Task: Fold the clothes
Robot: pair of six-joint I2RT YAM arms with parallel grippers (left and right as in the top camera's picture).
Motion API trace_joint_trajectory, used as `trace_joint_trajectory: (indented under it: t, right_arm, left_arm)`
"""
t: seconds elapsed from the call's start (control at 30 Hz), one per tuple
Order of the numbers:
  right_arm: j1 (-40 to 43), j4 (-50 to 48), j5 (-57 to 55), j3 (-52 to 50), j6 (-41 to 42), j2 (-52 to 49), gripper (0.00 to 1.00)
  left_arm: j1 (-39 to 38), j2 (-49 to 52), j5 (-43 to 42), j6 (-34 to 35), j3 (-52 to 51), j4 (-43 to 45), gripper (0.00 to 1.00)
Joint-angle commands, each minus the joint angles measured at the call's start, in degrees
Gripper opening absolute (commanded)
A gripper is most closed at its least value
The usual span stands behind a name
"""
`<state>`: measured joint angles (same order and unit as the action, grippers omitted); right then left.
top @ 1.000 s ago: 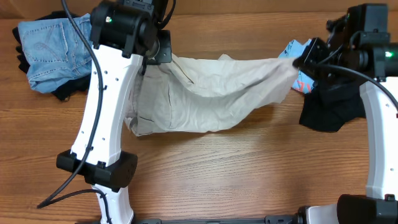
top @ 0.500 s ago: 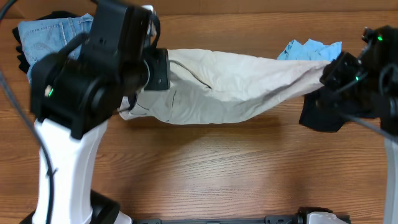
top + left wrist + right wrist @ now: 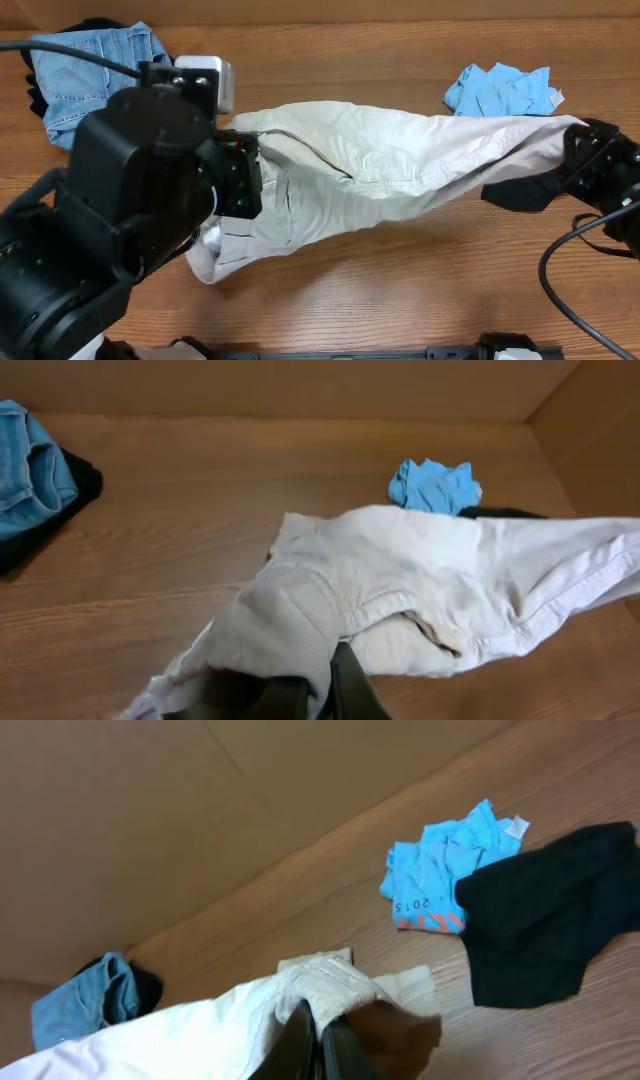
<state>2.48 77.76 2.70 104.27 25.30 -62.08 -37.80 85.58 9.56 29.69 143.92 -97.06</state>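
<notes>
The cream-beige trousers [image 3: 380,170] hang stretched between my two grippers above the table, sagging in the middle. My left gripper [image 3: 245,160] is shut on their left end; in the left wrist view the cloth [image 3: 420,585] drapes over my fingers [image 3: 325,690]. My right gripper [image 3: 580,150] is shut on their right end; in the right wrist view the fabric [image 3: 190,1030] is pinched between the jaws [image 3: 322,1040]. Blue denim [image 3: 85,75] lies at the far left, a light-blue tee [image 3: 500,88] at the far right, a black piece [image 3: 530,190] beneath the right arm.
A black garment [image 3: 35,100] lies under the denim. The denim [image 3: 25,470] and tee [image 3: 435,485] also show in the left wrist view. The tee [image 3: 440,875] and black piece [image 3: 545,925] show in the right wrist view. A cardboard wall [image 3: 150,820] borders the table's far side.
Both arms have risen and come towards the camera, lifting the trousers and pulling them wider. The right gripper has moved right and down; the left end has shifted lower.
</notes>
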Motion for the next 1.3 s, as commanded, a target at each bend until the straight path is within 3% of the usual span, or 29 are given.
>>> trace_joint_trajectory:
  t: [0.0,0.27,0.5,0.83,1.07,1.2,1.27]
  right_arm:
    - [-0.02,0.17,-1.84,1.25,0.52,-0.15,0.04]
    - [-0.02,-1.84,8.76,1.18,0.48,-2.23,0.04]
    - [-4.57,-4.72,18.62,1.18,-6.67,-16.83,0.04]
    - [-9.29,-13.53,19.26,1.18,-8.85,-36.22,0.04]
    - [-11.06,-16.55,19.5,1.14,-8.81,-42.16,0.04]
    - [-14.97,-19.02,18.93,1.11,-7.23,-43.52,0.05]
    - [-16.68,-20.2,18.75,1.07,-7.08,-44.5,0.05]
  left_arm:
    - [-0.13,-2.25,-0.24,1.25,0.46,0.26,0.04]
    - [-0.09,-3.54,8.9,4.35,-0.52,0.26,0.04]
    - [-0.04,-3.48,11.76,12.09,-17.64,0.26,0.06]
    - [3.39,-3.48,10.93,20.81,-35.08,0.26,0.06]
    - [3.39,-3.48,9.31,26.32,-46.53,0.26,0.09]
    - [3.56,-3.48,15.34,33.7,-53.59,0.39,0.17]
    - [5.07,-3.45,15.54,33.79,-55.08,0.96,0.18]
